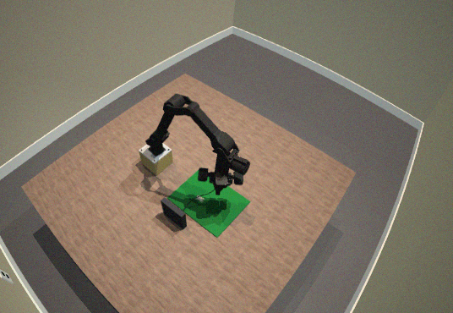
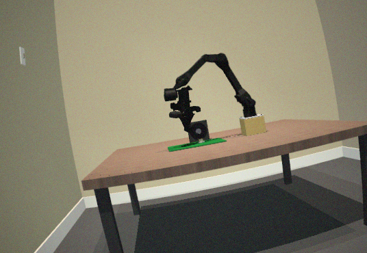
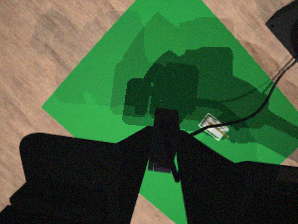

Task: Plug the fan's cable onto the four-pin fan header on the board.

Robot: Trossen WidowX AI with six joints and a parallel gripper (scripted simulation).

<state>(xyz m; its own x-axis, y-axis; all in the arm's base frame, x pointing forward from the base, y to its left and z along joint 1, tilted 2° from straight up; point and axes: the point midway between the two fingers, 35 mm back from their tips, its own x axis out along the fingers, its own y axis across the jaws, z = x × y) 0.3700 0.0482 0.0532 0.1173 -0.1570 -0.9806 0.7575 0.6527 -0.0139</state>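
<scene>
My gripper (image 1: 218, 191) (image 2: 187, 130) (image 3: 164, 134) is shut on the fan cable's small black plug (image 3: 166, 120), holding it above the green board (image 1: 237, 202) (image 2: 219, 141) (image 3: 200, 11). The four-pin header (image 1: 200, 199) (image 2: 201, 141) (image 3: 214, 127), a small white base with pins, stands on the board. In the wrist view it is to the right of the plug, apart from it. The black cable (image 3: 252, 116) runs from the plug past the header to the fan. The plug's underside is hidden, and the top and exterior views do not show the plug clearly.
The black square fan (image 1: 173, 214) (image 2: 198, 130) (image 3: 286, 26) stands upright beside the board's edge. The arm's yellow base block (image 1: 157, 165) (image 2: 252, 126) stands on the wooden table (image 1: 296, 176) (image 2: 137, 159). The arm's shadow falls across the board and header.
</scene>
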